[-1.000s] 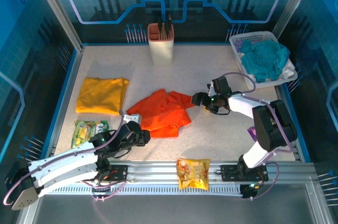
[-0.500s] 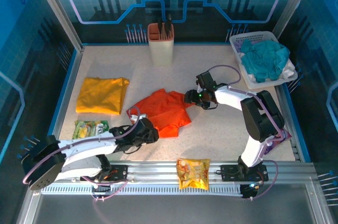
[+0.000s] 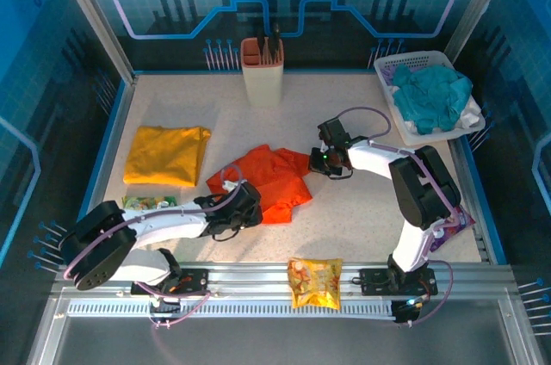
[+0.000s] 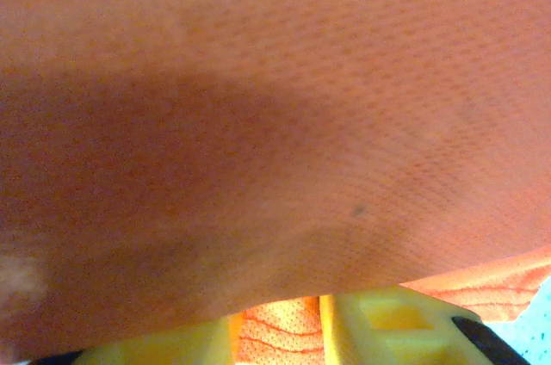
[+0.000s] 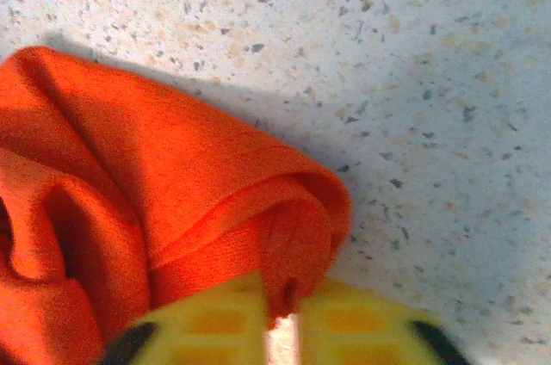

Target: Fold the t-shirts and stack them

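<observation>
The orange t-shirt (image 3: 269,180) lies crumpled in the middle of the table. The mustard yellow t-shirt (image 3: 165,155) lies folded flat at the left. My left gripper (image 3: 250,207) is at the orange shirt's near left edge. In the left wrist view orange cloth (image 4: 275,124) drapes close over the lens, and a wrinkled bit sits between the yellow fingers of my left gripper (image 4: 280,330), which is closing on it. My right gripper (image 3: 317,161) is at the shirt's right edge. In the right wrist view my right gripper (image 5: 280,318) is shut on a rolled fold of the shirt (image 5: 293,236).
A beige utensil holder (image 3: 263,77) stands at the back centre. A white basket (image 3: 405,64) with teal cloth (image 3: 430,94) sits at the back right. An orange-yellow snack packet (image 3: 314,282) lies on the front rail, and a green packet (image 3: 142,204) sits near the left arm.
My right gripper moved left to the orange shirt's right edge and closed on a fold. My left arm moved down and slightly right, bringing its gripper onto the shirt's near left edge.
</observation>
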